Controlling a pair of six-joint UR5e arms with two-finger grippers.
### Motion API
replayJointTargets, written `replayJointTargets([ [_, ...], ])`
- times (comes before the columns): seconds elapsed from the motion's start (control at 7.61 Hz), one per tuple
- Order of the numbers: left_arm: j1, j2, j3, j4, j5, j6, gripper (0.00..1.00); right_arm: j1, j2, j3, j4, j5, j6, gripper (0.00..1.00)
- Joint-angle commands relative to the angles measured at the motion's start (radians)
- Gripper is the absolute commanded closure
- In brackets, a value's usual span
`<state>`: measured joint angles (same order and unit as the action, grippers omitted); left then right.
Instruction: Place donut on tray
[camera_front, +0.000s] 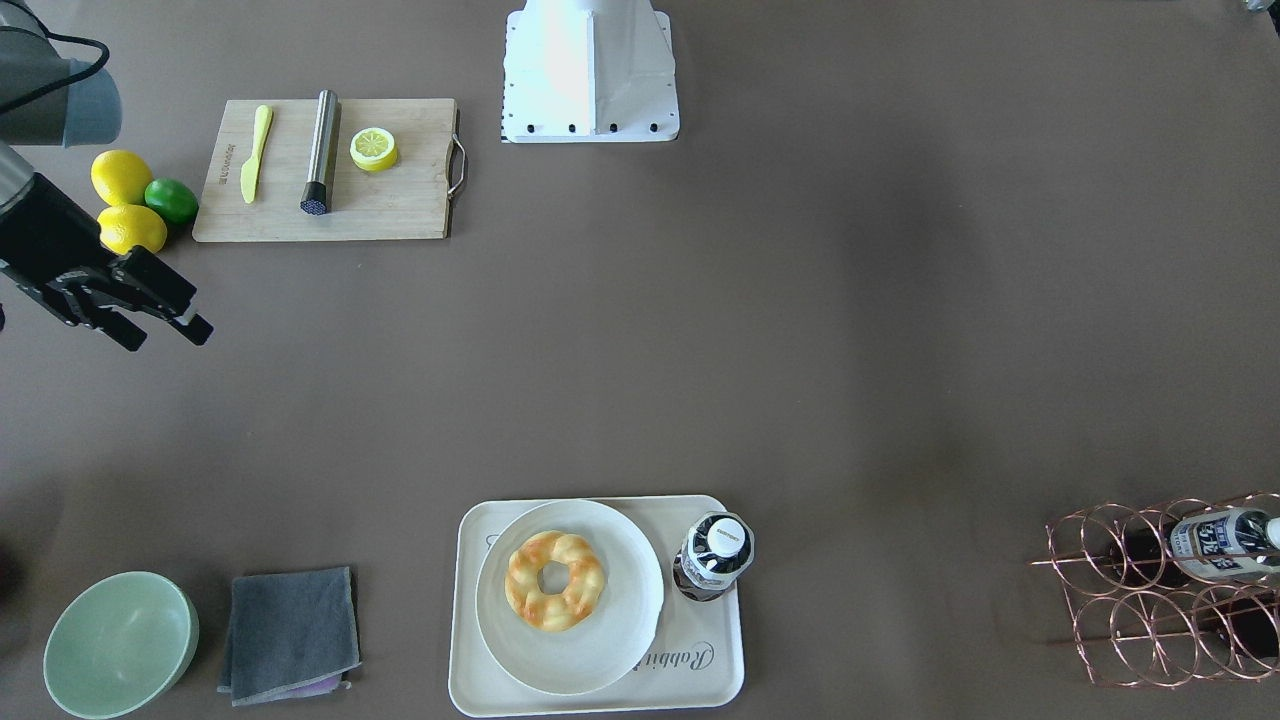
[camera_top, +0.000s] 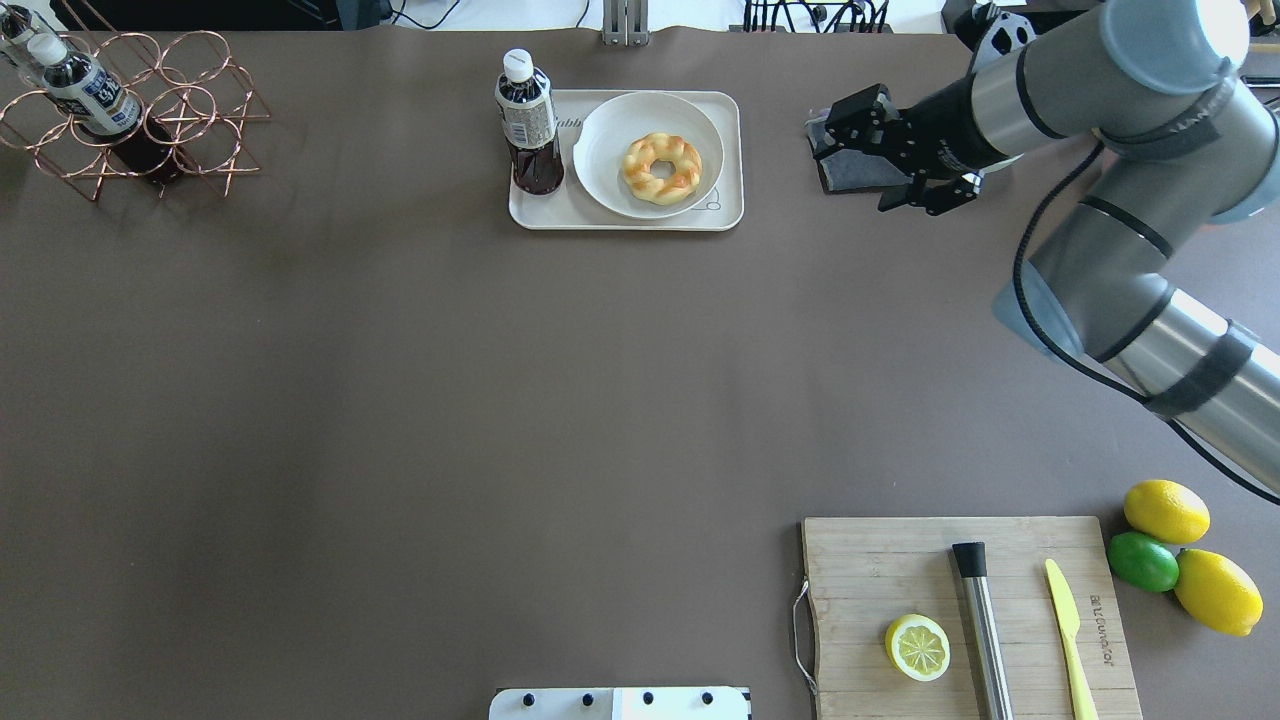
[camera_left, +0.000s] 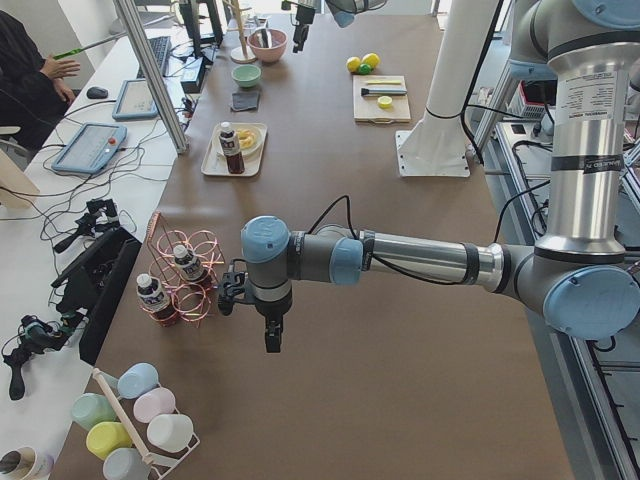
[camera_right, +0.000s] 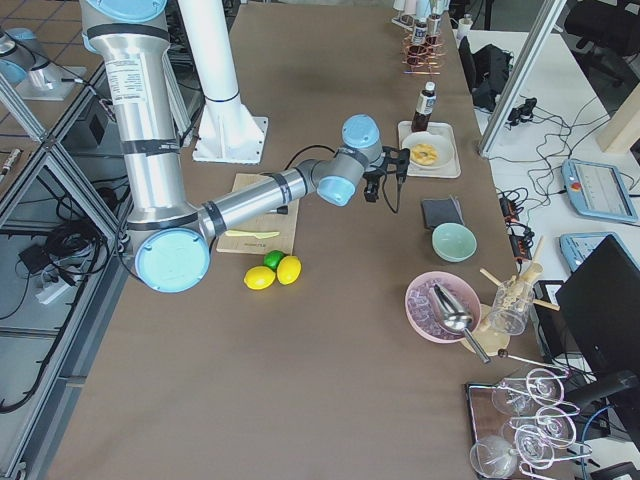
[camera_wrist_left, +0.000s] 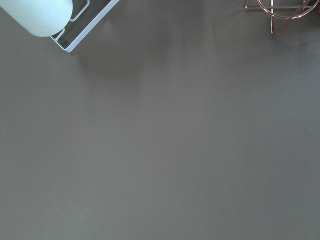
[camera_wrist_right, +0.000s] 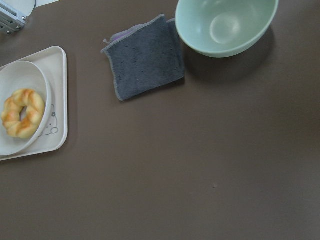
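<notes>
The golden twisted donut (camera_front: 554, 580) lies on a round off-white plate (camera_front: 625, 560). The plate rests on the cream tray (camera_front: 720, 625) at the table's operator edge. The donut (camera_top: 661, 168) and tray (camera_top: 728, 120) also show in the overhead view and the right wrist view (camera_wrist_right: 21, 113). My right gripper (camera_front: 165, 333) is open and empty. It hovers above the table near the grey cloth (camera_top: 845, 175), well to the side of the tray. My left gripper (camera_left: 268, 335) shows only in the exterior left view, far from the tray. I cannot tell whether it is open or shut.
A dark bottle (camera_front: 714, 555) stands on the tray beside the plate. A green bowl (camera_front: 120, 645) and the grey cloth (camera_front: 290, 635) lie near the right gripper. A cutting board (camera_front: 400, 200) holds a lemon half, a knife and a metal rod, with lemons (camera_front: 122, 177) beside it. A copper wire rack (camera_front: 1150, 600) holds bottles.
</notes>
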<state>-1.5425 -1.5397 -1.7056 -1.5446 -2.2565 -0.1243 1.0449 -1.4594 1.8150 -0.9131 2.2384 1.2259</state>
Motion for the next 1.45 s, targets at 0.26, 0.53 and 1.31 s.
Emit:
replayJointTargets([
  [0.26,0.001,-0.008,0.003,0.003,0.0,-0.001,0.02,0.269,-0.098,0.01,-0.484,0.081,-0.814,0.0],
  [0.53,-0.001,-0.002,0.001,0.003,-0.002,-0.001,0.02,0.367,-0.052,-0.044,-0.73,0.073,-1.137,0.0],
  [1.31,-0.001,0.007,0.009,0.003,-0.002,0.002,0.02,0.527,0.016,-0.322,-0.918,0.064,-1.43,0.0],
])
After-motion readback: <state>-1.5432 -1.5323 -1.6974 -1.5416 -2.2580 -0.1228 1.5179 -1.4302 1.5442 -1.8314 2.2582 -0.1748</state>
